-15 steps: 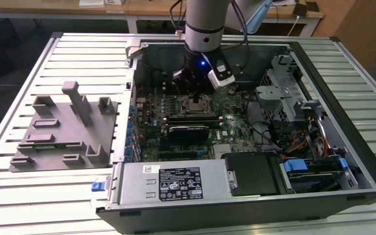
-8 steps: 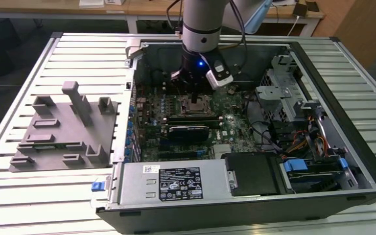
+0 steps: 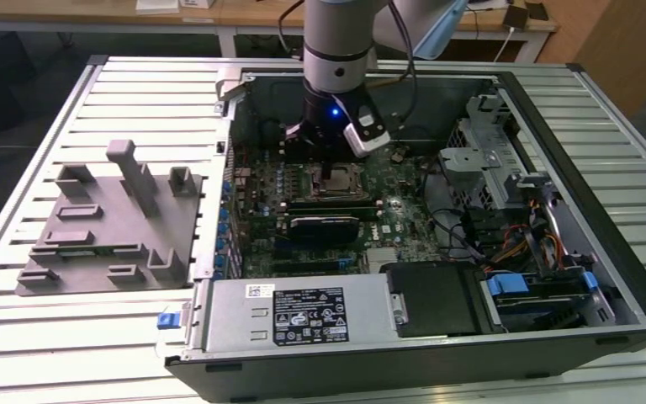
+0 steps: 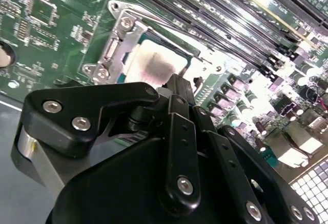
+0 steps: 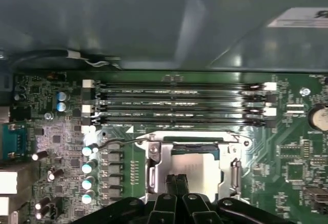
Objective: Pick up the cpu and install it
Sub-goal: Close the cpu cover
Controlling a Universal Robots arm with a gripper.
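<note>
Open computer case (image 3: 626,286) on a slatted table (image 3: 31,353), with the socket (image 3: 335,179) taken as the reference for all positions. Well off to the exterior view's left of the socket, outside the case, a grey moulded fixture (image 3: 104,223) lies on the table. Its recesses carry no chip as far as can be seen. The socket sits on the green motherboard (image 3: 396,194), beside the row of memory slots (image 5: 179,103). The cpu (image 5: 197,172) lies flat inside the socket's metal frame (image 5: 154,155), its pale top facing up. The arm stands directly over the socket. In both wrist views the gripper (image 5: 177,179) hangs just above the edge of the cpu, its two fingers (image 4: 179,83) pressed together with nothing between them. Whether the tips touch the chip cannot be told. To the exterior view's right of the socket stands the metal drive cage (image 3: 491,160). Judged from this arrangement, pick-up and placement are done. Whether the socket's retaining frame is latched over the chip cannot be told, so seating may be complete or only nearly so.
</note>
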